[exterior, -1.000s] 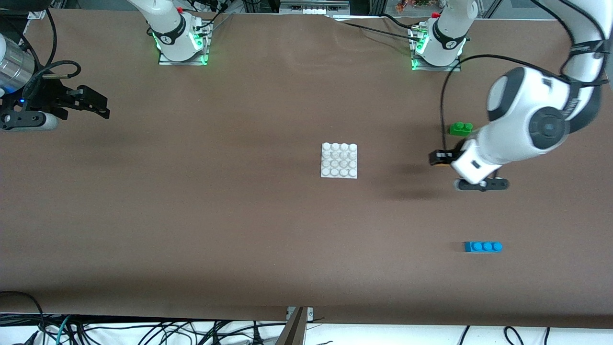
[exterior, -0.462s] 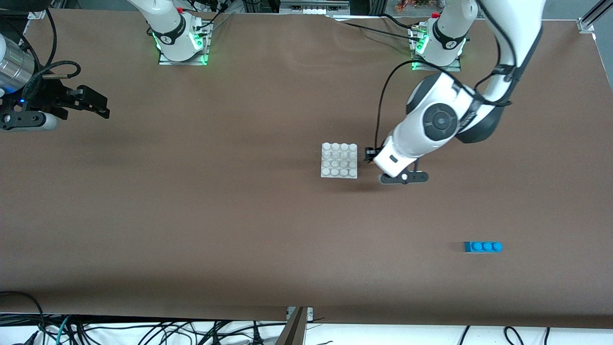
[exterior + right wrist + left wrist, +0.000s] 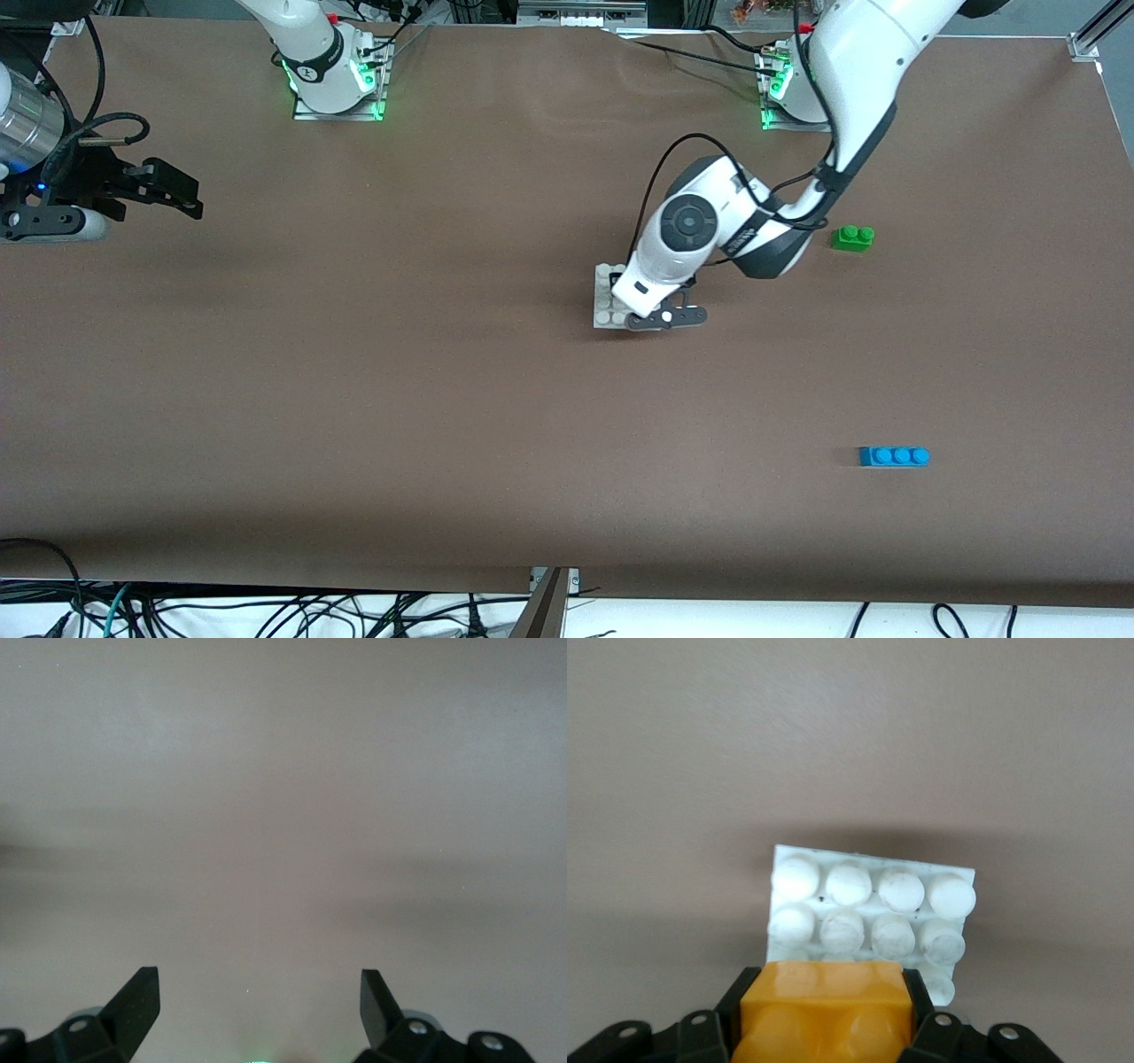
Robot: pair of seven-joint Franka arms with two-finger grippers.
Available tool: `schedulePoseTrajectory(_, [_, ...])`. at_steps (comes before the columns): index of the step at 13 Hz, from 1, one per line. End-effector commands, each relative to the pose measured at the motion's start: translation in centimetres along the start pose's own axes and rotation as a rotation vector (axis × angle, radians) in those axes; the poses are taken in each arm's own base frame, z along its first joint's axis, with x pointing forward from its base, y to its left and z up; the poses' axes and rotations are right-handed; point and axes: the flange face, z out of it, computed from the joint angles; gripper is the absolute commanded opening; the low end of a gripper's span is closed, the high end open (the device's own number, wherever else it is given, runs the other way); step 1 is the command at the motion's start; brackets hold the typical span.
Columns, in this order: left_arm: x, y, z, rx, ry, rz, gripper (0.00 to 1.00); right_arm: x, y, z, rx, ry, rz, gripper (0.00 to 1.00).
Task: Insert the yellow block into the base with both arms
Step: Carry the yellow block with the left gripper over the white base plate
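My left gripper (image 3: 645,299) hangs over the white studded base (image 3: 606,299) in the middle of the table, over the part of it toward the left arm's end. In the left wrist view it (image 3: 824,997) is shut on the yellow block (image 3: 824,1014), which is held just above the base (image 3: 873,904). In the front view the wrist hides the block. My right gripper (image 3: 188,197) waits at the right arm's end of the table. It (image 3: 257,1001) is open and empty over bare brown mat.
A green two-stud brick (image 3: 852,237) lies beside the left arm's elbow, toward the left arm's end. A blue three-stud brick (image 3: 893,455) lies nearer to the front camera at that end. Cables hang along the table's front edge.
My left arm has swung from beside the green brick to over the base, carrying the yellow block. The right arm has not moved.
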Motion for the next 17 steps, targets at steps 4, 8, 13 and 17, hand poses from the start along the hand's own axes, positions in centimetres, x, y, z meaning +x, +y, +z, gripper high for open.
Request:
schedulePoseTrajectory(4, [-0.5, 1.4, 2.4, -0.009, 0.025, 0.033, 0.0, -0.1, -0.1, -0.4, -0.004, -0.005, 0.012, 1.0])
schedulePoseTrajectory(8, [-1.8, 0.8, 3.9, 0.031, 0.012, 0.063, 0.0, -0.2, -0.1, -0.5, -0.004, -0.003, 0.012, 1.0])
schedulePoseTrajectory(13, [-2.3, 0.9, 4.0, 0.033, 0.011, 0.065, 0.0, -0.1, -0.1, -0.4, -0.004, -0.005, 0.012, 1.0])
schedulePoseTrajectory(17, [-2.5, 1.5, 4.0, 0.017, 0.021, 0.068, 0.0, -0.1, -0.1, -0.4, -0.004, -0.005, 0.012, 1.0])
